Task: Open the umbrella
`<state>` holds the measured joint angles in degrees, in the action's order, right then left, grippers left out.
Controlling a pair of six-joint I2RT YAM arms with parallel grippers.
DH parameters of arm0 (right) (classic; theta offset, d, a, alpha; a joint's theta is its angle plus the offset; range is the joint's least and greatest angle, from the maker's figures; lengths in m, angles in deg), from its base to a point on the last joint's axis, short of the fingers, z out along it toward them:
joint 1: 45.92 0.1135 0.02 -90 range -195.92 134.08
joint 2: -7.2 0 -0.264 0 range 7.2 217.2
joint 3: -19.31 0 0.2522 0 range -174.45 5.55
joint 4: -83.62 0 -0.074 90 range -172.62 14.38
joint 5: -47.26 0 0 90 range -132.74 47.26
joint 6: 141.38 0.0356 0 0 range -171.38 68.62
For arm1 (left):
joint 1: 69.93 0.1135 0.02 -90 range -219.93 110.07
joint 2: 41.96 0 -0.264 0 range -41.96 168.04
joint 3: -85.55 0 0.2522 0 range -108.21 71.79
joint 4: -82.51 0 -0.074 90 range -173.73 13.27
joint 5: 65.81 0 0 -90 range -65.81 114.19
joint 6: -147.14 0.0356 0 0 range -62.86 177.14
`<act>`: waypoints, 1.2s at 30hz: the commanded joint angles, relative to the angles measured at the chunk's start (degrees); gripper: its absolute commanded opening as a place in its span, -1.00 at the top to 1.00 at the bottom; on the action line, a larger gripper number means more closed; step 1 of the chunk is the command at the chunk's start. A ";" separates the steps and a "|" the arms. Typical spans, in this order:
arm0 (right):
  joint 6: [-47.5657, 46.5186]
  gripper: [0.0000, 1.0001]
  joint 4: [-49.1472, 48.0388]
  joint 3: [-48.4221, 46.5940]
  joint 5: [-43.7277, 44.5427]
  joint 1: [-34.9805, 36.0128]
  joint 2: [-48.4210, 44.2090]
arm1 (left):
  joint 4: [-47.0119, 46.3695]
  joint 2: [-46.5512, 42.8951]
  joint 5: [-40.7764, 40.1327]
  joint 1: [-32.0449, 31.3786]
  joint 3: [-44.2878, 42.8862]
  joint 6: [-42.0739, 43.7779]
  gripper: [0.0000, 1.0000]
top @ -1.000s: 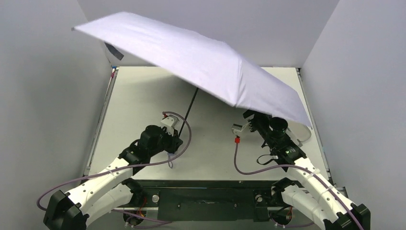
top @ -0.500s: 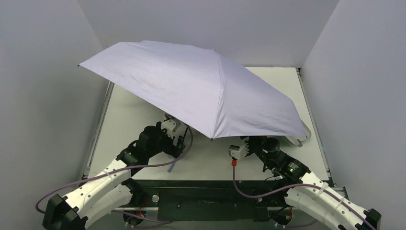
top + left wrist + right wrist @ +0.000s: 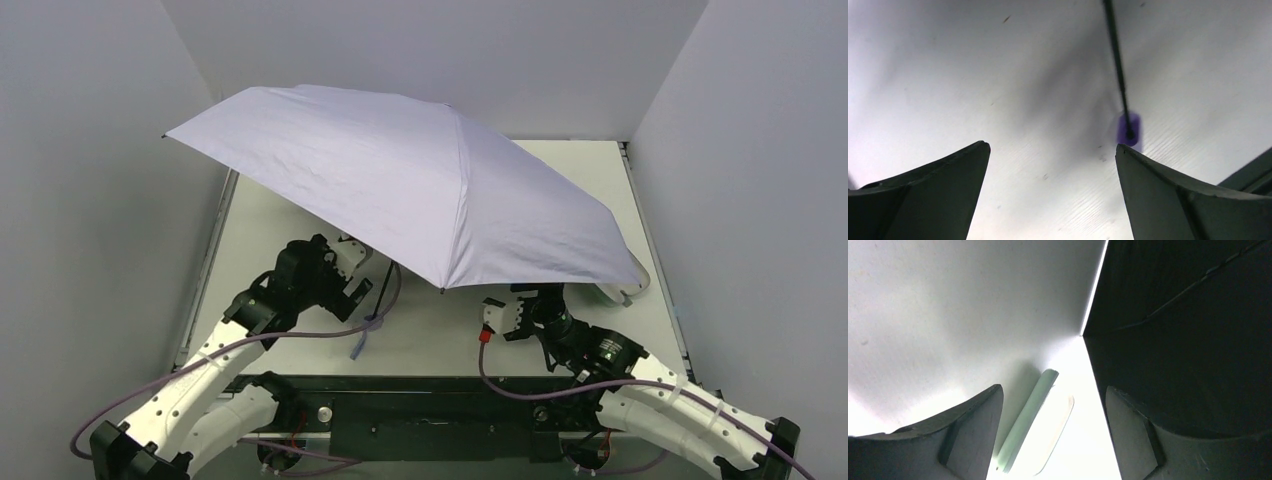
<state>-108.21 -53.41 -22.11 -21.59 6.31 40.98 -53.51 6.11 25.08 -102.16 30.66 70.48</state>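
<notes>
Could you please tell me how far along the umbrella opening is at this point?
Done: the pale lavender-white folding umbrella is fully spread, tilted over the white table. In hand: nothing; the left gripper stands open near the small purple handle on its thin black shaft, and the right gripper is open and empty. Left: probably only drawing both arms clear.

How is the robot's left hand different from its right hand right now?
The left gripper faces the umbrella's thin shaft and purple handle; the right gripper faces its black underside and a pale green object. The left gripper sits close beside the shaft; the right gripper sits farther off, to the right. Both have open fingers holding nothing.
</notes>
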 commanded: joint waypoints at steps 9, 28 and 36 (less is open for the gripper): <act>16.08 -0.43 7.39 1.00 13.02 -11.40 -3.65 | 12.27 10.32 -9.94 24.03 -8.15 5.85 -0.94; 13.87 -0.46 8.79 7.98 13.74 -29.72 -17.75 | 3.55 -3.68 -20.92 26.76 5.31 7.66 -0.94; 12.38 -0.46 10.75 8.17 13.26 -30.99 -17.57 | -5.53 -2.16 -17.39 26.77 8.69 9.31 -0.94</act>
<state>-94.40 -42.83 -13.61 -9.06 -23.92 24.13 -51.57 3.29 5.80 -75.71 38.14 78.88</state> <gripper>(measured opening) 0.726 0.969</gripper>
